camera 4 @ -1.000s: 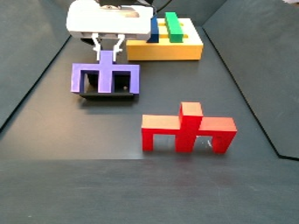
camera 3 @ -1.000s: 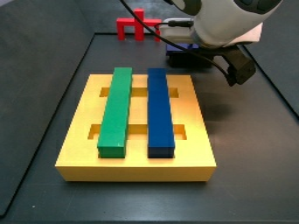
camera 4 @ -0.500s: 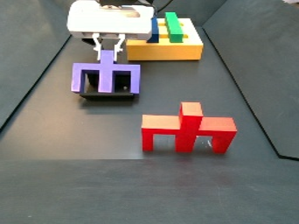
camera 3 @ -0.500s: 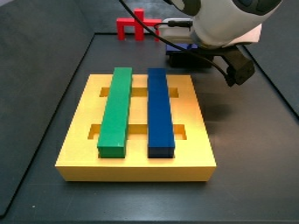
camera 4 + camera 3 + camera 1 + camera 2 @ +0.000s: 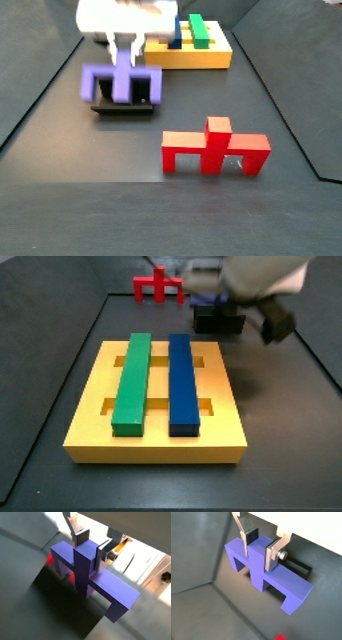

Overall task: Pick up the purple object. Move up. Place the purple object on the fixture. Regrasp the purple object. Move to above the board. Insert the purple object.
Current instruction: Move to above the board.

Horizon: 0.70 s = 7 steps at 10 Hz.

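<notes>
The purple object (image 5: 118,85) is a cross-shaped block with legs and a raised central stem. My gripper (image 5: 126,62) is shut on that stem, and both wrist views show the silver fingers (image 5: 103,553) (image 5: 273,556) pressed on its two sides. In both wrist views the purple object (image 5: 103,587) (image 5: 284,587) fills the middle, under the gripper (image 5: 92,546) (image 5: 260,549). It hangs just above the dark fixture (image 5: 127,108) (image 5: 219,322). In a side view the gripper (image 5: 238,304) is blurred, and only a bit of the purple object (image 5: 205,300) shows.
The yellow board (image 5: 91,428) (image 5: 203,61) holds a green bar (image 5: 130,381) and a blue bar (image 5: 183,381) in its slots. A red piece (image 5: 214,150) (image 5: 160,286) stands on the floor beyond the fixture. Dark walls edge the floor.
My gripper has risen with the purple object in it, so more of the dark fixture shows beneath. Both side views are now blurred by this motion.
</notes>
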Tool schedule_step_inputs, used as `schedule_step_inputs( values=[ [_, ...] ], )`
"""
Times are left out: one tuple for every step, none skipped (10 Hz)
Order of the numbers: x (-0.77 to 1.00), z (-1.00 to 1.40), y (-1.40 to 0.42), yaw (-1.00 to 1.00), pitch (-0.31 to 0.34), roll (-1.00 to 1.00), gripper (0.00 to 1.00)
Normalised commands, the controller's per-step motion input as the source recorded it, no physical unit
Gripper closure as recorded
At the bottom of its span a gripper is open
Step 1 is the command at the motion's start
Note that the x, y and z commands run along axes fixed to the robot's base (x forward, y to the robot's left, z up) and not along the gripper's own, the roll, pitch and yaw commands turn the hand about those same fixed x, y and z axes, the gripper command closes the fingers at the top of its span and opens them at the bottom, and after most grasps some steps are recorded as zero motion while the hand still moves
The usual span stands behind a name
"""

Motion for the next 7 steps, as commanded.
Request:
schedule_step_inputs(
  values=[
    [-0.04,1.4,0.01,-0.02,0.02,-0.08,1.0],
    [-0.03,1.4,0.01,-0.01,0.018,-0.05,1.0],
    [-0.01,1.4,-0.01,-0.01,0.058,-0.01,1.0],
    [-0.02,1.4,-0.01,0.0,0.062,0.0,1.0],
    [-0.02,1.4,0.0,0.01,0.055,-0.01,1.0],
    [0.0,0.84,-0.01,0.02,0.062,-0.01,1.0],
    [0.02,0.3,0.0,0.03,0.066,0.01,1.0]
  ],
)
